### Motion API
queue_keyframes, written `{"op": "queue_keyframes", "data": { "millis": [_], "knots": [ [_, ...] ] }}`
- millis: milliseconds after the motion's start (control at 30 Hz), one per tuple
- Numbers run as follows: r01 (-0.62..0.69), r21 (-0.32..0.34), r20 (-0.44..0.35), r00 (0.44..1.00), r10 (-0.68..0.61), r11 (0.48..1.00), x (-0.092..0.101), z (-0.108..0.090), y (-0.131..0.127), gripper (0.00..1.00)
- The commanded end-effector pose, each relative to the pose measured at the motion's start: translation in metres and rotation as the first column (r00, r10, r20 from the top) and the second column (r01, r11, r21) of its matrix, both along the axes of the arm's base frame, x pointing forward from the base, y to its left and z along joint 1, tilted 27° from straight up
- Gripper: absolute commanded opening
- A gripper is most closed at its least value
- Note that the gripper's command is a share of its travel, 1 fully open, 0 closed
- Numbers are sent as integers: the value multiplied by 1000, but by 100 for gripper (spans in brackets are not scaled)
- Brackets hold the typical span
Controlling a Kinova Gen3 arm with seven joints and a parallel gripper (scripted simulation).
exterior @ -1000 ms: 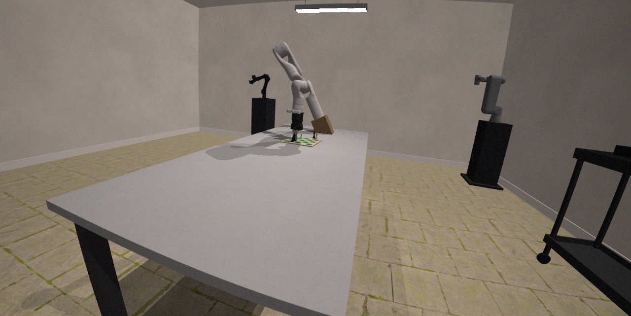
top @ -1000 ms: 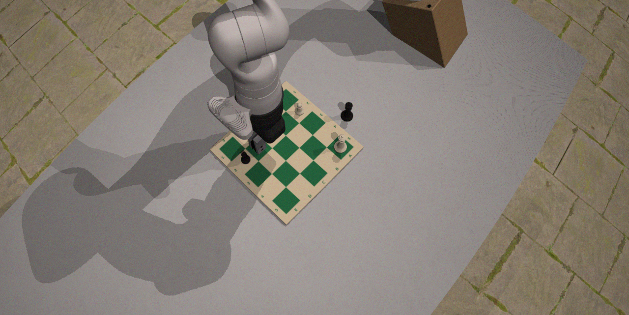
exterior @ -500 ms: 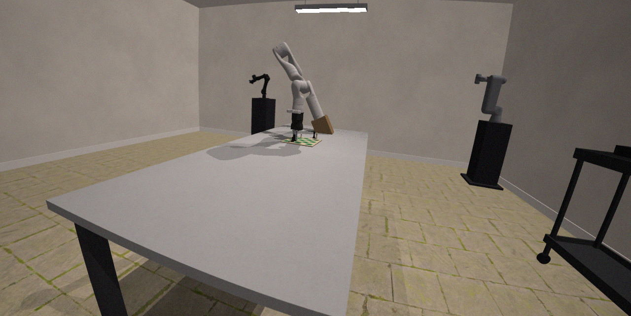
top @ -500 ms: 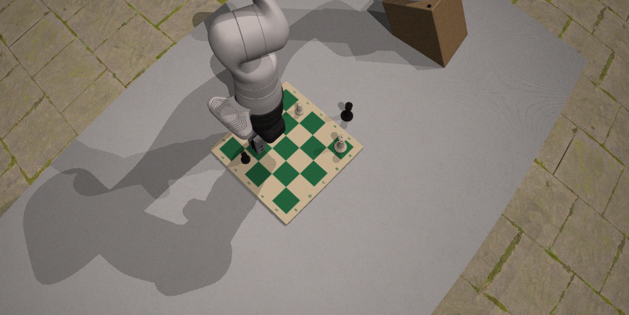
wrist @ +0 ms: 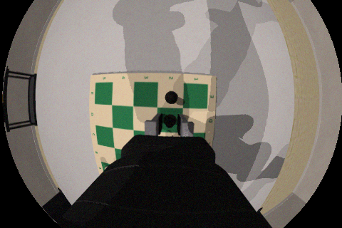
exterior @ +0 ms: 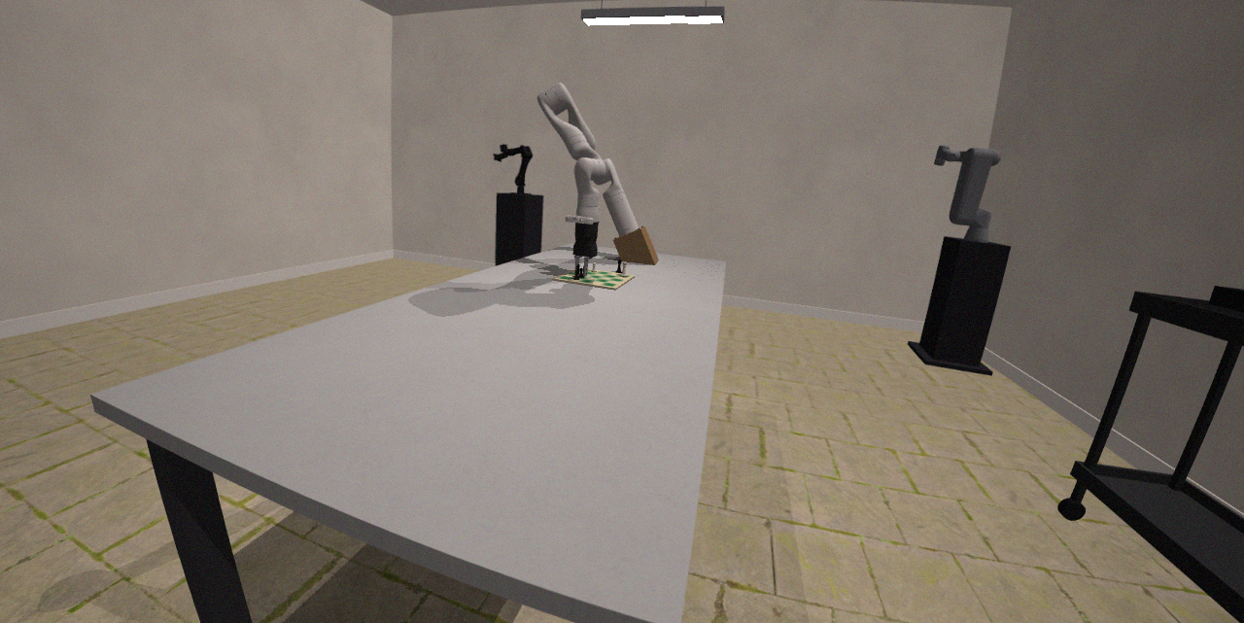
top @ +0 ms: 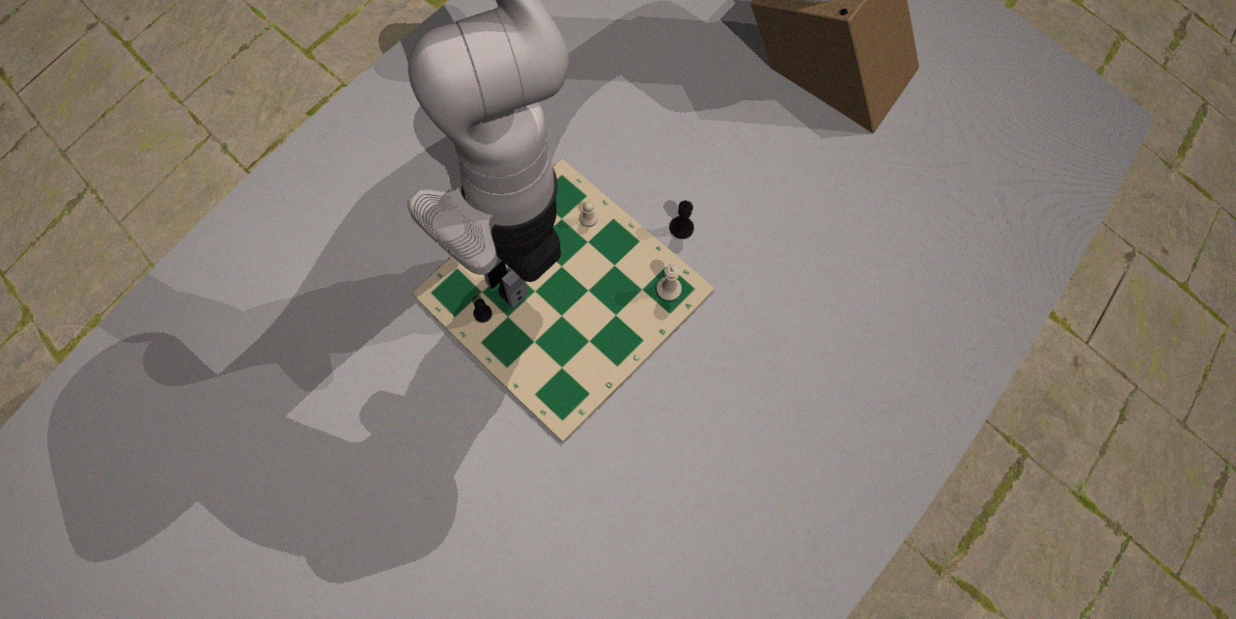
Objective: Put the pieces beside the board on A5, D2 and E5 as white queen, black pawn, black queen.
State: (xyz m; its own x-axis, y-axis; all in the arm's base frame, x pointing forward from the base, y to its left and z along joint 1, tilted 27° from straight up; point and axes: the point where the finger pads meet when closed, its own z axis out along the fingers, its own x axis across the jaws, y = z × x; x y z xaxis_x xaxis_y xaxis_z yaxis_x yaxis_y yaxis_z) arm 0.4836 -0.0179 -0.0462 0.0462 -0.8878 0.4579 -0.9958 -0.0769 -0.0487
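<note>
Black pawn on D2, open fingers around it

You have the gripper (top: 504, 287) (exterior: 580, 272) (wrist: 169, 121) low over the board (top: 561, 434) (exterior: 615, 286) (wrist: 135, 75), its two fingers apart, one on either side of the black pawn (top: 501, 292) (wrist: 169, 120). In the wrist view you can see green between the pawn and the fingers, so it is not clamped. It looks upright on D2, though the gripper covers part of its base.

Just beside it, another black piece (top: 482, 311) (wrist: 171, 97) stands on E2. Your white queen (top: 668, 284) (exterior: 623, 268) is upright on A5, and a white pawn (top: 588, 214) (exterior: 594, 267) stands on A2.

Your black queen (top: 682, 223) (exterior: 619, 264) is upright on the grey table (top: 734, 442) (exterior: 478, 375) (wrist: 78, 43), off the board and near its numbered edge by row A; E5 has no piece on it
</note>
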Motion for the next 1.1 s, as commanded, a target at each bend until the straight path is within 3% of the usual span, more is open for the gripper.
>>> {"op": "queue_keyframes", "data": {
  "millis": [0, 33, 667, 1067],
  "knots": [
    [-1, 1, 2, 1000, 1, 1000, 1, 1, 1, 54],
    [-1, 1, 2, 1000, 1, 1000, 1, 1, 1, 68],
    [-1, 1, 2, 1000, 1, 1000, 0, 7, 4, 68],
    [-1, 1, 2, 1000, 1, 1000, -5, 59, 31, 68]
  ]
}}
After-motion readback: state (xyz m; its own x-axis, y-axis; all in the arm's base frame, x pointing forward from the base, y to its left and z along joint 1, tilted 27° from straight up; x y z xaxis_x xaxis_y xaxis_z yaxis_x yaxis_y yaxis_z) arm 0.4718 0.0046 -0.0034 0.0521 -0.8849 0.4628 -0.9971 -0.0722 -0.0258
